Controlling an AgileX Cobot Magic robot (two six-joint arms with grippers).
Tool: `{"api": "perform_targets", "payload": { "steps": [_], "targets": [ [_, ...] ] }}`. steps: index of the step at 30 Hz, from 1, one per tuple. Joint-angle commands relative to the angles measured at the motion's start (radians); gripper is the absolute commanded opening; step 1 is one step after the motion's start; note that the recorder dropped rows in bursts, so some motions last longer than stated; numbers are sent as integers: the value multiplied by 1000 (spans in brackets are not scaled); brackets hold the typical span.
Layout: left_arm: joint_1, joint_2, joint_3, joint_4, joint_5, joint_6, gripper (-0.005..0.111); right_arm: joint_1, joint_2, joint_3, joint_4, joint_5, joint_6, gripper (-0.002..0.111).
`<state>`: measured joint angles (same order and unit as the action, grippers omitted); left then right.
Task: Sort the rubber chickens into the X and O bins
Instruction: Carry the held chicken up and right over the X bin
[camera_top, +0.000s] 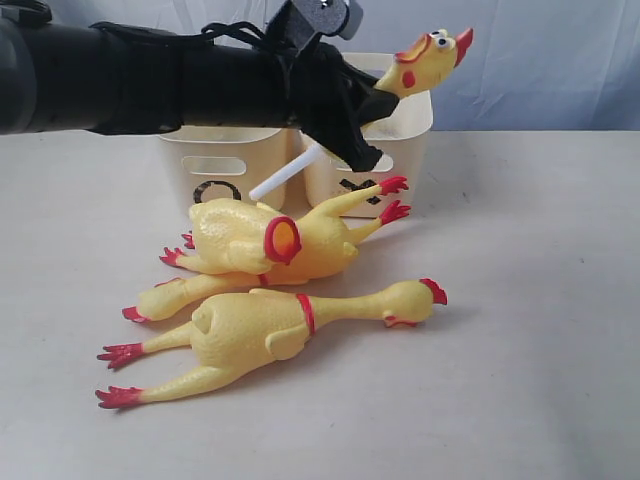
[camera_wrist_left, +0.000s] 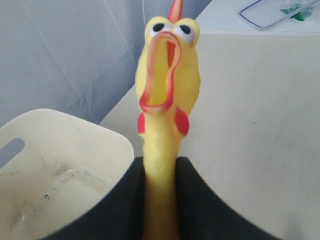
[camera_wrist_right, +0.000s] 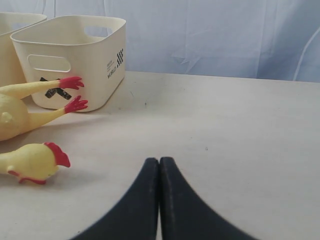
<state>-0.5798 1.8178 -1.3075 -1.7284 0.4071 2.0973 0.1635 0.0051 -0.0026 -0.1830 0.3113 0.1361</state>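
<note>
Yellow rubber chicken (camera_top: 430, 62), neck clamped in the left gripper (camera_wrist_left: 160, 192), hangs over the cream plastic X-marked tub (camera_top: 405, 150) beside the O-marked tub (camera_top: 215, 165); the right gripper (camera_wrist_right: 159, 167) is pressed closed on itself.

Bright, soft, even light fills all three views, without glare. In the exterior view the lying chickens (camera_top: 260, 330) cast faint, short shadows on the pale table (camera_top: 540, 300), and the dark arm (camera_top: 120, 80) near the lens looks soft, its detail lost. In the left wrist view the held chicken (camera_wrist_left: 167, 90) is fairly sharp, while the black left tool (camera_wrist_left: 160, 170) clamping its neck blurs. In the right wrist view the right tool (camera_wrist_right: 159, 167), tips pressed together, is out of focus; the X bin (camera_wrist_right: 90, 55) is crisp.
</note>
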Motion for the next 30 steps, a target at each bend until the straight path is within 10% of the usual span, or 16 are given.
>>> {"api": "perform_targets", "payload": {
  "steps": [1,30],
  "targets": [
    [2,-3,-23,-16,-28,12,0,1,-5,3,1,-6,-1,-1],
    [9,330,-554,-16,-277,-279,0,1,-5,3,1,-6,-1,-1]
  ]
}}
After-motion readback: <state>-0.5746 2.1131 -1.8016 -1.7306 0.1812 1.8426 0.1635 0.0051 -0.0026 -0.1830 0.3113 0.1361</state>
